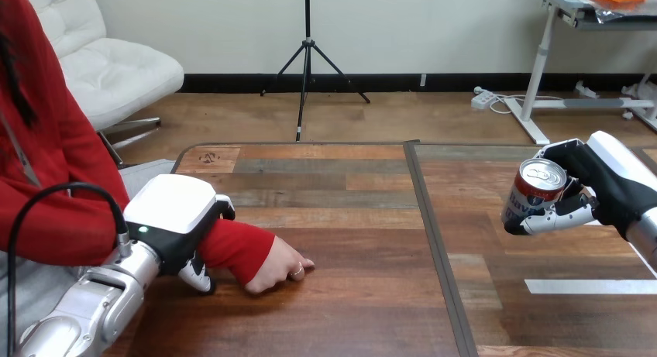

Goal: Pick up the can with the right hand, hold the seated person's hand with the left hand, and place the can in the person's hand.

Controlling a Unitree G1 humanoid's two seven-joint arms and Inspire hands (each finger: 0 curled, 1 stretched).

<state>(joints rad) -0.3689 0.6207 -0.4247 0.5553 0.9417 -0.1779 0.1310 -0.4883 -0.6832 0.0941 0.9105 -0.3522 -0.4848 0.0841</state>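
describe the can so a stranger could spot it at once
Look at the right side of the wooden table. The robot's right hand is curled round the can there. It is white with blue letters, a red band and a silver top, the only can around.
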